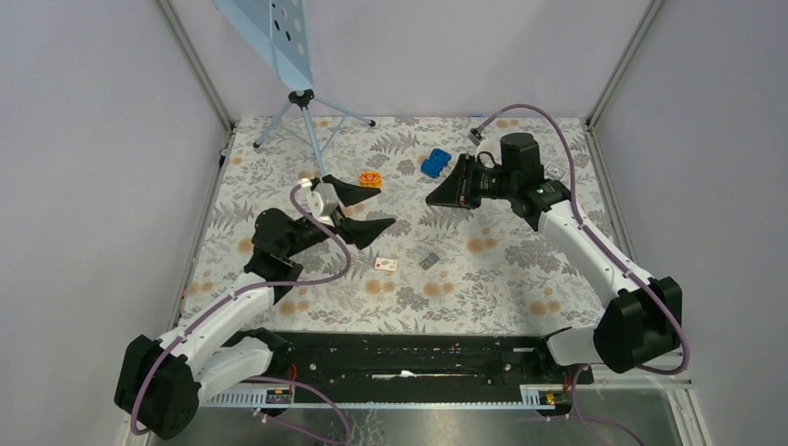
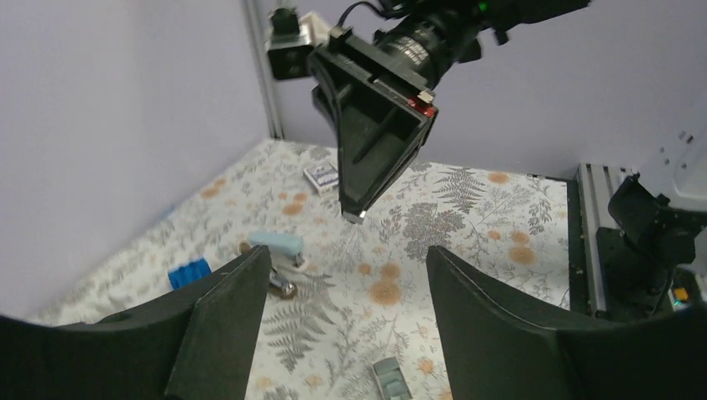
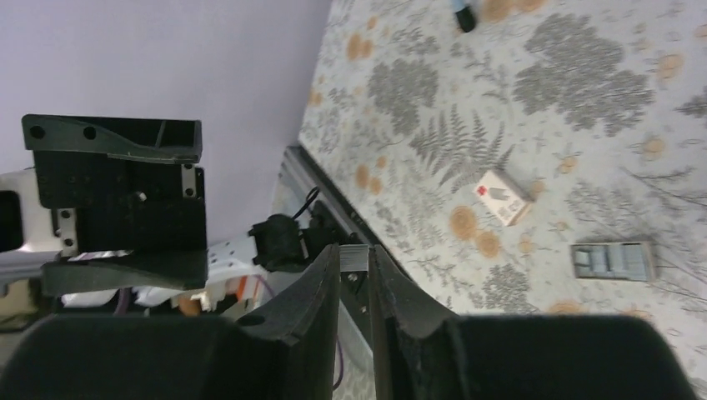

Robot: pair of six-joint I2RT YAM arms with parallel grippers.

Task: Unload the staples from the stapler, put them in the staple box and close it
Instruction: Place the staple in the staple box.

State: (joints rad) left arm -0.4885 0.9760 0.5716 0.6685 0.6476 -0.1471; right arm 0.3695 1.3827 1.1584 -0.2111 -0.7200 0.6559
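Observation:
My right gripper [image 1: 431, 198] hangs above the middle of the table, shut on the staples [image 3: 354, 257], a short silvery strip pinched at its fingertips. The strip also glints at that gripper's tip [image 2: 354, 215] in the left wrist view. The stapler [image 2: 278, 247], light blue with its metal part swung out, lies on the table below and behind the right gripper. My left gripper [image 1: 386, 205] is open and holds nothing; it stands left of the right gripper, its fingers pointing toward it. In its own view the left gripper [image 2: 348, 252] frames the flat grey ribbed block on the cloth.
A flat grey ribbed block [image 1: 427, 260] and a small white box with a red mark [image 1: 386, 265] lie on the patterned cloth in front of the grippers. An orange toy [image 1: 370, 178], a blue toy [image 1: 434, 163] and a tripod [image 1: 302, 111] stand farther back.

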